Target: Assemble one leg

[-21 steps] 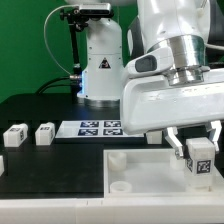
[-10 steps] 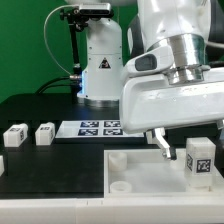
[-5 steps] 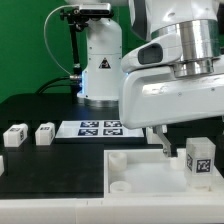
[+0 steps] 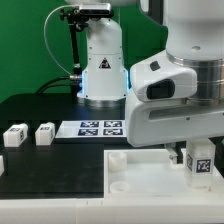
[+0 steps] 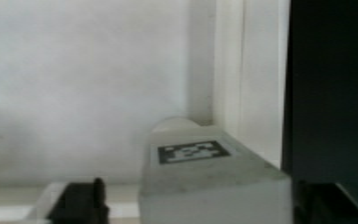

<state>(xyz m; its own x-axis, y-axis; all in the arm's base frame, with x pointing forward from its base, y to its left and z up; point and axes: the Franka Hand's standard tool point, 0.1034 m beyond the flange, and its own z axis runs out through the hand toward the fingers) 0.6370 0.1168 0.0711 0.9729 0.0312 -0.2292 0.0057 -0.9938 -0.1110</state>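
Standing upright on the white panel (image 4: 140,172) at the exterior view's right, the leg (image 4: 201,161) was spotted just under the pincer (image 4: 192,150); pincer was spread, one fingertip (image 5: 83,200) seen clear of the leg; a spare block (image 4: 44,132) was parked well apart on the black worktop (image 4: 40,108).

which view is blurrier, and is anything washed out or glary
Wrist view: soft all over, the small white plastic leg block has a fuzzy marker and the pale surface around it is washed out; exterior view: sharper, the thin flat white marker board reads crisply, only the near white arm housing looks slightly soft.
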